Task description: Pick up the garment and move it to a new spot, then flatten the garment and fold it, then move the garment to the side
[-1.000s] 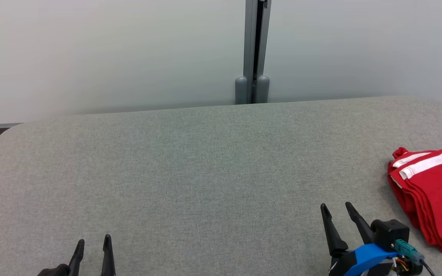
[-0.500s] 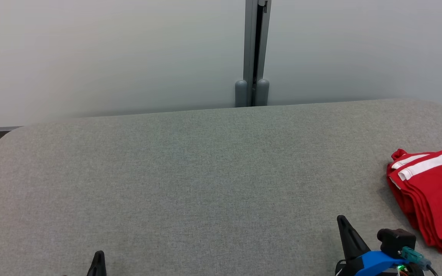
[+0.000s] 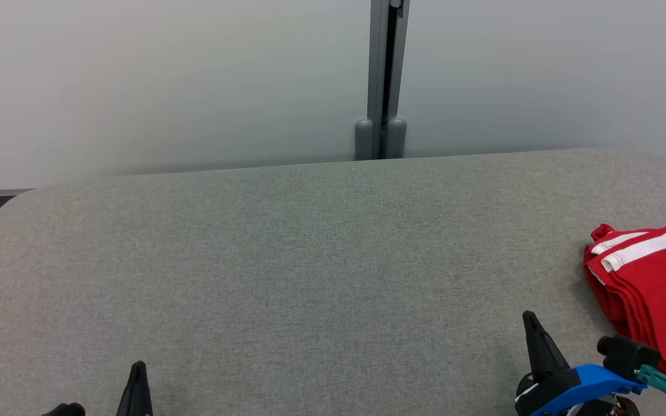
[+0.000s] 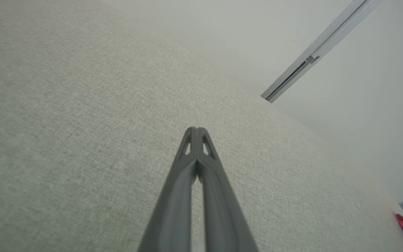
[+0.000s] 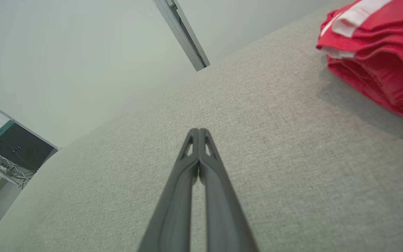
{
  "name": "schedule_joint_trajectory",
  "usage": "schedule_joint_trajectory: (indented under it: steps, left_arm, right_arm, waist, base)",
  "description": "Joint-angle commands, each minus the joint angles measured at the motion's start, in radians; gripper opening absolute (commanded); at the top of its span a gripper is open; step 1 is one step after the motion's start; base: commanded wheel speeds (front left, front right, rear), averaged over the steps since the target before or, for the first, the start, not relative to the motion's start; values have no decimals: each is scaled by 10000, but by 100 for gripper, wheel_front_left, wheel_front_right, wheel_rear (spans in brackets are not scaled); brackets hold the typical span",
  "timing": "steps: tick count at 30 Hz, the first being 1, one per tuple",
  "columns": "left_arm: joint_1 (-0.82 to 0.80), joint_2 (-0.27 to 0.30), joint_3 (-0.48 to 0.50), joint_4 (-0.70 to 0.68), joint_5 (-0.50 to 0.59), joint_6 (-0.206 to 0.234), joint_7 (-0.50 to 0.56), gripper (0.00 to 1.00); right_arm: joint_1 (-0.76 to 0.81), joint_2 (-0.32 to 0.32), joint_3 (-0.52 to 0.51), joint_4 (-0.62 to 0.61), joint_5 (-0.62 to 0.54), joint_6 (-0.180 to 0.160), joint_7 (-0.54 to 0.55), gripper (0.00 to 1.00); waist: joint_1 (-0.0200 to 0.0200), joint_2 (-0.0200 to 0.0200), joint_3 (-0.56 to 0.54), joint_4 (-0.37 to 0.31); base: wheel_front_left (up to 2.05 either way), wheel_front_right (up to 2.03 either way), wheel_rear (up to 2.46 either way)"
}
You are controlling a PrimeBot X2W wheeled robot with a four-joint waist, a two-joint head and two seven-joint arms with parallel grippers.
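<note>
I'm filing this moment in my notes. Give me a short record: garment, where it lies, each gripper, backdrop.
garment: red with white stripes, folded in layers
place: right end of the grey table, partly cut off in the head view
left gripper: shut, empty, over bare table at front left
right gripper: shut, empty, fingers apart from the garment
backdrop: pale wall with a grey post

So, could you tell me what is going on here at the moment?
Nothing is being handled right now. The red garment lies folded at the right side of the grey table. The left gripper and the right gripper are both shut and empty near the table's front edge, their fingers clear of the cloth. The folding looks done.
</note>
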Motion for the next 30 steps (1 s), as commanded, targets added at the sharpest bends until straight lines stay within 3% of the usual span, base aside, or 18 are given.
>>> schedule_joint_trajectory:
  steps: [1,30]
  left_arm:
    - [-371,9,79,-229,-363,7,82,0]
    - [-951,-108,457,-828,-3958,13,1133,0]
  right_arm:
    - [-89,-25,-75,-259,409,0,95,0]
    - [-32,-37,-610,-1183,4359,1,1134,0]
  waist:
    - [0,0,3,3]
    - [0,0,68,46]
  base:
    - [0,0,0]
    - [0,0,0]
